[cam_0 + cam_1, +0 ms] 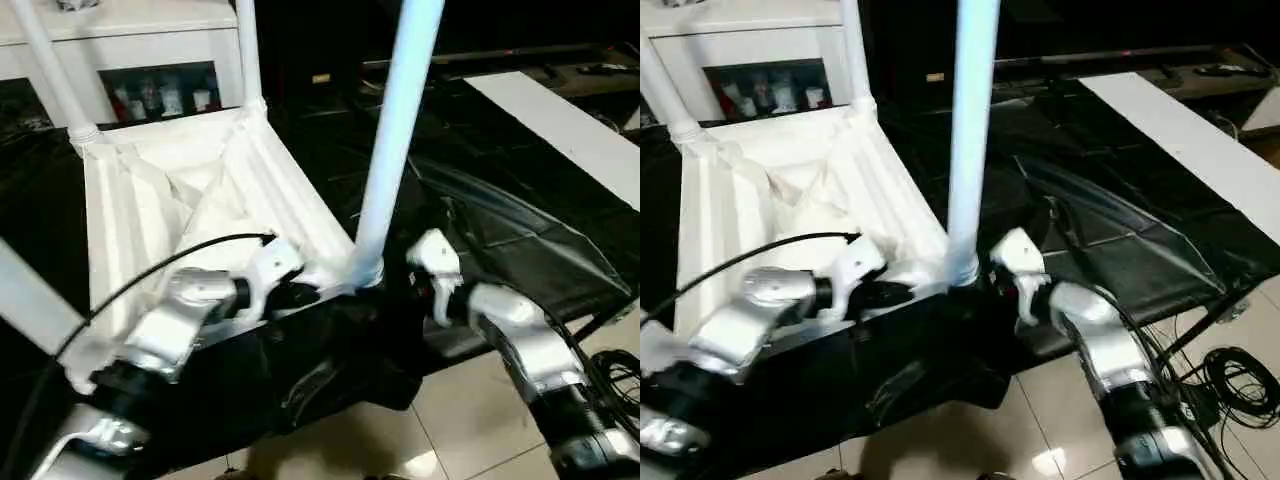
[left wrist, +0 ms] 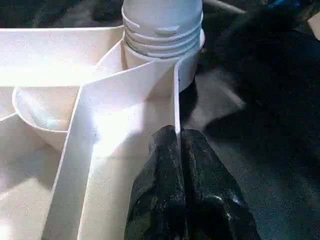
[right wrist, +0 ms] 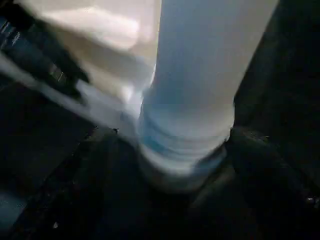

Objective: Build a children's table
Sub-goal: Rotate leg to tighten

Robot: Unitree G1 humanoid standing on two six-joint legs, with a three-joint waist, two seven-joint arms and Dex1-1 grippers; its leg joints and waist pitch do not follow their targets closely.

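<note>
The white tabletop [image 1: 160, 200] lies upside down on black cloth, ribbed underside up. Legs stand upright in its corner sockets: two at the far corners [image 1: 55, 70] [image 1: 248, 50] and a tall one [image 1: 395, 150] at the near right corner. A fourth leg [image 1: 30, 300] crosses the left edge. My left gripper [image 1: 300, 293] is shut on the tabletop's thin rim wall [image 2: 176, 100] just beside that near right socket [image 2: 162, 45]. My right gripper [image 1: 412, 285] is at the base of the tall leg [image 3: 190, 100], open, with its dark fingers [image 3: 265, 170] on either side of the threaded end.
A white cabinet [image 1: 130, 40] with glass doors stands behind the tabletop. A white board [image 1: 570, 130] lies on the black cloth [image 1: 480, 200] at the right. Tiled floor [image 1: 470, 400] and loose cables [image 1: 1230, 375] are below the cloth's near edge. A black cable [image 1: 150, 270] arcs over my left forearm.
</note>
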